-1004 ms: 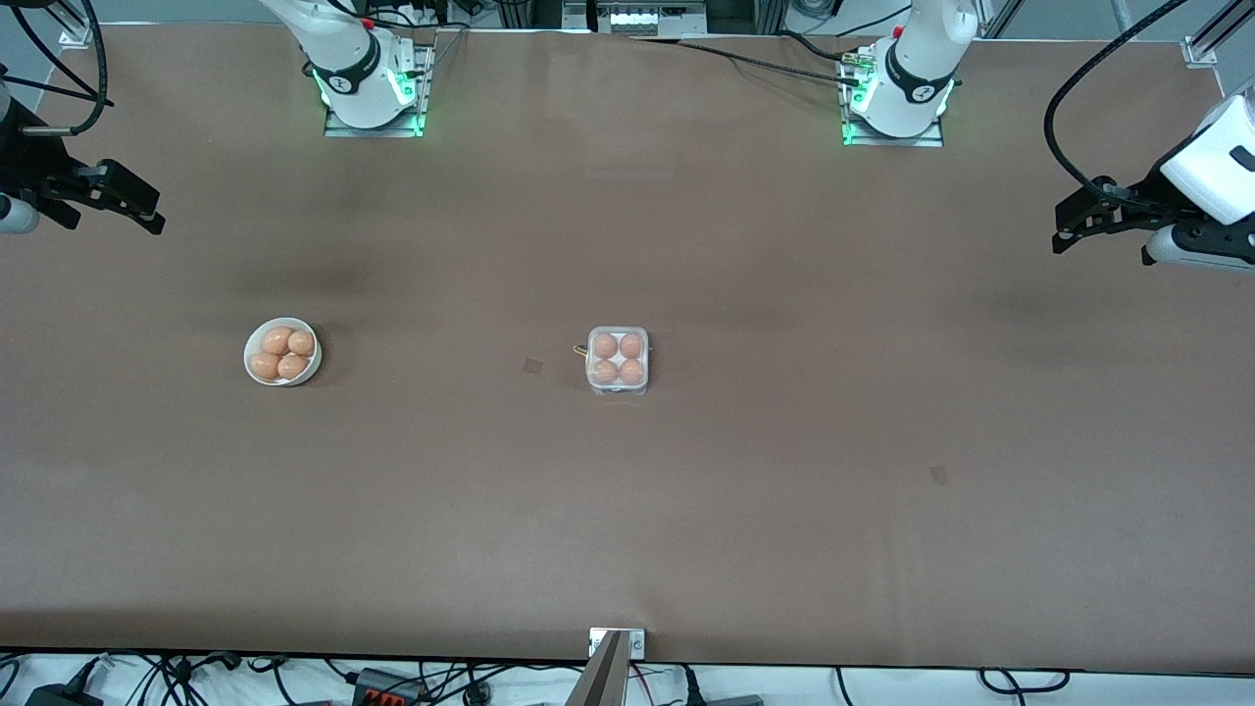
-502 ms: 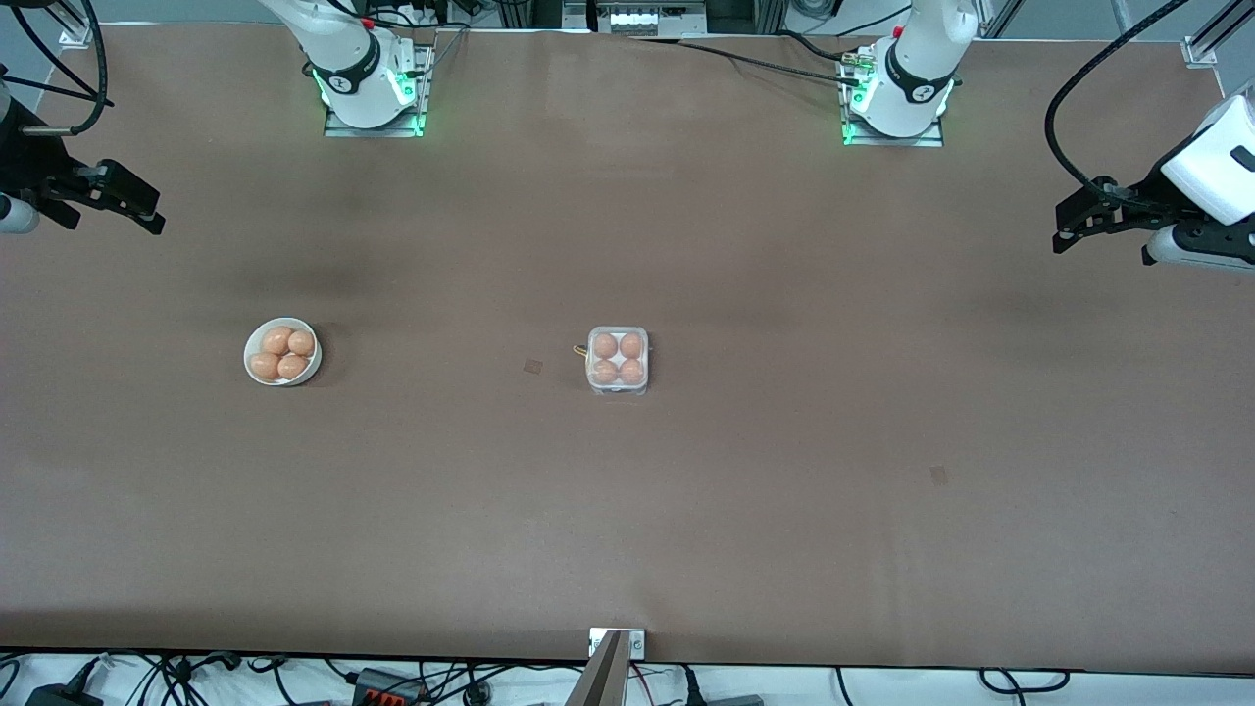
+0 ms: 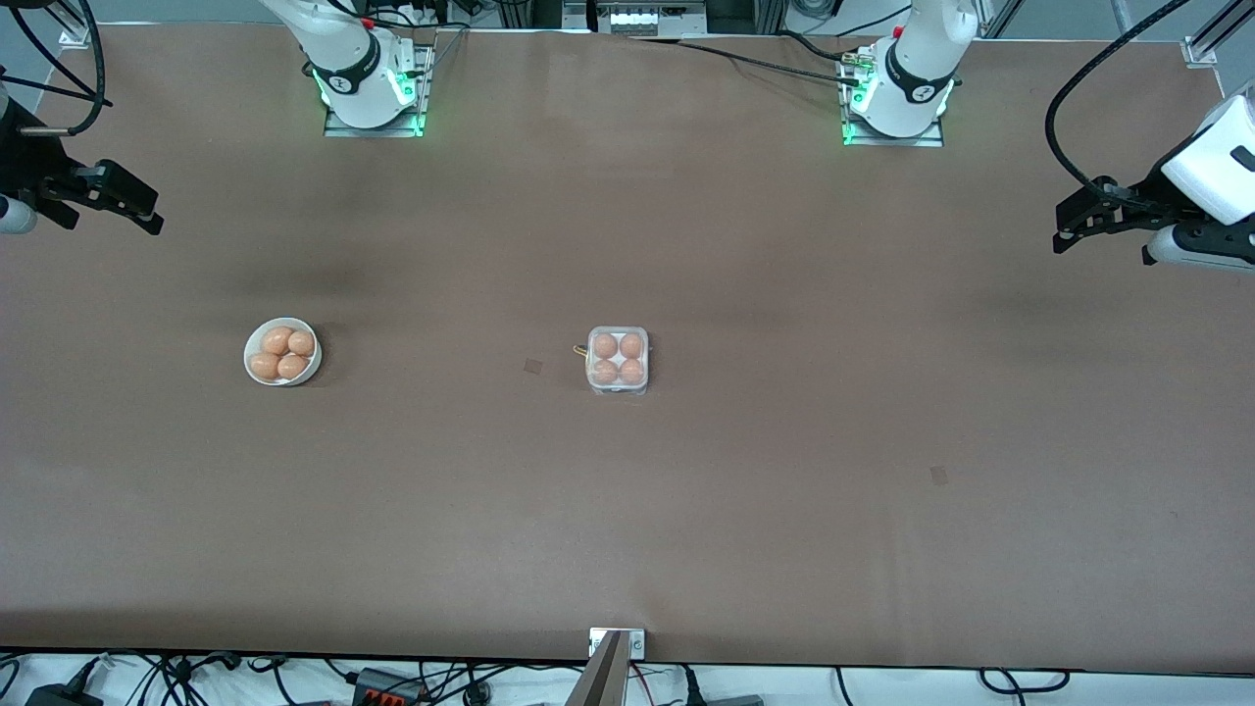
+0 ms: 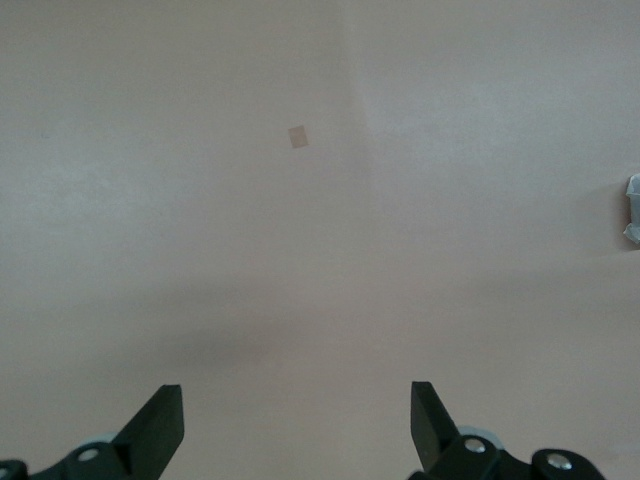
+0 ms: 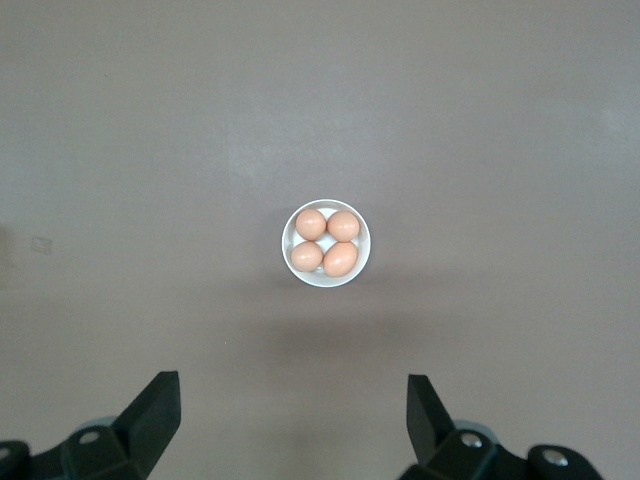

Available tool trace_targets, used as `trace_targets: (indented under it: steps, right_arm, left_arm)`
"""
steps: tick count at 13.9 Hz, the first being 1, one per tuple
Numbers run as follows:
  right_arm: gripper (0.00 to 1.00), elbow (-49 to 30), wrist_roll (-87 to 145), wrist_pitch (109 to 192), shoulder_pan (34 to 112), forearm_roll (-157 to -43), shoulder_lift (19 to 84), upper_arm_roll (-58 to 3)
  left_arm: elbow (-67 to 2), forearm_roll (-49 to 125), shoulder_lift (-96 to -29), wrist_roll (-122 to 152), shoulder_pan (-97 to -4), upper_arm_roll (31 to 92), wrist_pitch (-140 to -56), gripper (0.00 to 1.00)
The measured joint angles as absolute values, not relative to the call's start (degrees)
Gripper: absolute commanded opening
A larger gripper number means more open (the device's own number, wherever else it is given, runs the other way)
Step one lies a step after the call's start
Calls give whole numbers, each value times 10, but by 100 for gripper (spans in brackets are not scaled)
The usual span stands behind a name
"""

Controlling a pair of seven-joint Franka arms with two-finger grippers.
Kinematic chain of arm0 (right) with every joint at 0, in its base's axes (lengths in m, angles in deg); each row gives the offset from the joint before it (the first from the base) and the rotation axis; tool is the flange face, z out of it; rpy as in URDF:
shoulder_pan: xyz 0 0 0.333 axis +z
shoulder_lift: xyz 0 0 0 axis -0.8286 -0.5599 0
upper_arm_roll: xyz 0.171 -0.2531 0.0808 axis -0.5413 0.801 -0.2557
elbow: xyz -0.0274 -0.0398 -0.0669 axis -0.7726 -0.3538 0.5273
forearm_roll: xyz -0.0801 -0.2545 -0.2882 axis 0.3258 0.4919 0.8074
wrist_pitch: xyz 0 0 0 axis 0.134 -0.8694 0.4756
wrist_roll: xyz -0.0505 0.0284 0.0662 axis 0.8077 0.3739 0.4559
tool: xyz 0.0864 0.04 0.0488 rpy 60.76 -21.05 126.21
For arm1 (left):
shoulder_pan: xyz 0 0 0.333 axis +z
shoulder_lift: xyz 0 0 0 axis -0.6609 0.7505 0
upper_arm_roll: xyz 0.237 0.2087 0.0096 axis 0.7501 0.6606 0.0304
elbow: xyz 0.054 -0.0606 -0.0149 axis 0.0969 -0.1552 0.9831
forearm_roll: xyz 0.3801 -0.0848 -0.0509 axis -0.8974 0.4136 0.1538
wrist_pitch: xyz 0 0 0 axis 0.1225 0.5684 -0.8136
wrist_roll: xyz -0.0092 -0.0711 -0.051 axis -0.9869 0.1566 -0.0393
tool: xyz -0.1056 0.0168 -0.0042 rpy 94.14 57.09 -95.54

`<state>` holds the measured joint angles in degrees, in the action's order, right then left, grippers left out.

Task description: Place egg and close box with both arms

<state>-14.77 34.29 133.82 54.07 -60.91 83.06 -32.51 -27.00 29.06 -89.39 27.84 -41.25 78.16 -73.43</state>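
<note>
The box [image 3: 617, 388] sits at the table's middle with several brown eggs [image 3: 606, 345] in its cells, and the clear lid seems to lie down over them. A sliver of the box shows in the left wrist view [image 4: 633, 208]. My left gripper [image 3: 1071, 218] hangs open and empty over the left arm's end of the table; it also shows in the left wrist view [image 4: 295, 420]. My right gripper [image 3: 147, 211] hangs open and empty over the right arm's end; its wrist view [image 5: 290, 415] looks down on the bowl.
A round white bowl [image 3: 282, 382] with several brown eggs [image 3: 277, 341] stands toward the right arm's end; it also shows in the right wrist view [image 5: 366, 250]. Small dark patches [image 3: 532, 366] mark the brown table.
</note>
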Motion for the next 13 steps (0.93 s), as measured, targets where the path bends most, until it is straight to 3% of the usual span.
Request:
trace_targets:
  steps: [13]
  right_arm:
    - [100, -149, 343, 1335, 541, -617, 825, -325]
  left_arm:
    - [-270, 291, -894, 278, -413, 782, -734, 100]
